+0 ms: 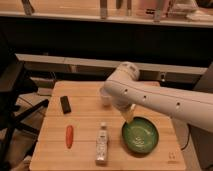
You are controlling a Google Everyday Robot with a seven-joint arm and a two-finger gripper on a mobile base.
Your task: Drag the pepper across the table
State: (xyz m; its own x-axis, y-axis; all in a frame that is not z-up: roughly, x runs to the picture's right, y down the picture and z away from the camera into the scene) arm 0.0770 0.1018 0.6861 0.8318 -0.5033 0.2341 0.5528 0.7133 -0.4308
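Note:
The pepper (69,136) is small, slim and orange-red, lying lengthwise on the left front part of the light wooden table (85,107). My white arm reaches in from the right across the table's middle. The gripper (129,116) hangs below the arm at the far left rim of the green bowl (140,136), well to the right of the pepper and apart from it. A bottle lies between the pepper and the gripper.
A black rectangular block (65,104) lies at the left back of the table. A clear bottle (102,143) with a white label lies lengthwise in the front middle. A clear cup (104,97) stands partly behind the arm. A dark chair (15,107) stands to the left.

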